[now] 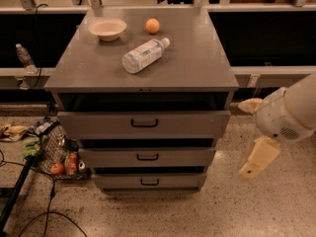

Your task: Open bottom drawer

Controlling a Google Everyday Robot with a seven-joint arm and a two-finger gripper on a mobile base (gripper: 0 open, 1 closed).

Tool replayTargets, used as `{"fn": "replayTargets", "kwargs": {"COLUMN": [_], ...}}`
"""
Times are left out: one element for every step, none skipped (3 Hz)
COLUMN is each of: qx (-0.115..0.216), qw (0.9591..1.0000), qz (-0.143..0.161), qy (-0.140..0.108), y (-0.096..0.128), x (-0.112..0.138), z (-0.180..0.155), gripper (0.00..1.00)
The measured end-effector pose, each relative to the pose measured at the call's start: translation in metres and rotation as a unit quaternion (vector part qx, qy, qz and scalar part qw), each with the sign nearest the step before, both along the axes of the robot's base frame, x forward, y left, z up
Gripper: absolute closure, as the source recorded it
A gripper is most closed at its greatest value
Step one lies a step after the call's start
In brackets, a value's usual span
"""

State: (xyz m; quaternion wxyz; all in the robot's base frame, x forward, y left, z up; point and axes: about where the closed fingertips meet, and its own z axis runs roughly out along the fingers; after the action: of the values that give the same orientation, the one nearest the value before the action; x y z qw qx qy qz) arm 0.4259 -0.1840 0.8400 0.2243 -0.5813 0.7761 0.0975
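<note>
The grey metal cabinet [143, 63] stands in the middle of the camera view with three drawers. The bottom drawer [187, 181] is the lowest, a short flat grey front with a small black bar handle [149, 182]. A dark gap shows above its front. The middle drawer [187, 157] and the tall top drawer [197, 123] sit above it, each with a dark gap above. My gripper [259, 157], cream-coloured on the white arm [291, 112], hangs to the right of the cabinet at about middle-drawer height. It is clear of the drawers and touches nothing.
On the cabinet top lie a bowl [107, 28], an orange [152, 25] and a plastic bottle [144, 55] on its side. A wire basket [59, 154] with food stands on the floor at the left, with cables [49, 206] nearby. A dark rail runs behind.
</note>
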Motion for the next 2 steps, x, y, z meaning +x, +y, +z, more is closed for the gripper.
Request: {"fn": "replayTargets", "kwargs": {"qx": [0.023,0.012], "qw": [0.9991,0.9987], "qz": [0.034,0.049], "qy": [0.003,-0.007], "y": [0.028,0.053], "x": [0.002,0.014], "z": [-0.083,-0.145], "gripper": [0.00,0.00]}}
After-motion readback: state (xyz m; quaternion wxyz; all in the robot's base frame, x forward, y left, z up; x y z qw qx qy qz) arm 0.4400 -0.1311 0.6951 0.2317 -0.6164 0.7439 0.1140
